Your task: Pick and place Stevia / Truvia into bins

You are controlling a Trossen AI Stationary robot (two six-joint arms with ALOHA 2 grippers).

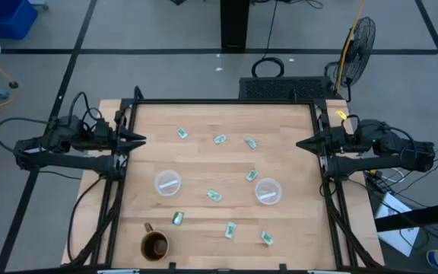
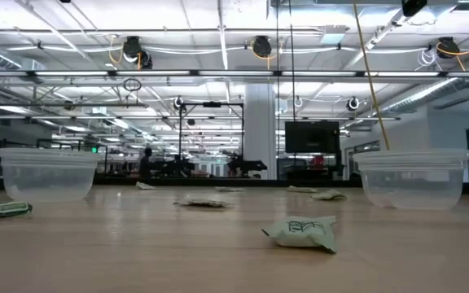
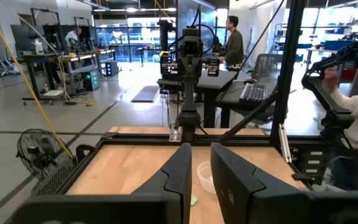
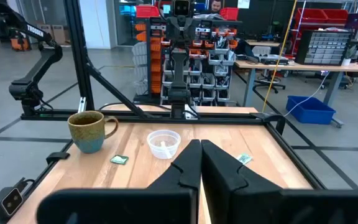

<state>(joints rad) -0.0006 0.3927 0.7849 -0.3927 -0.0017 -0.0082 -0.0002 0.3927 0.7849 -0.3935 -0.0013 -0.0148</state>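
From above, my left gripper waits at the table's left edge and my right gripper at its right edge, the left slightly open, the right clenched shut, and both grasping nothing. Green and white Stevia packets lie scattered over the wooden table. The left cup and right cup stand well apart in the middle; each seems to hold something pale, though I cannot tell what. A brown mug sits near the front left.

At table height, one packet lies between the cups.

My left wrist shows my fingers slightly apart.

My right wrist shows my fingers closed together.
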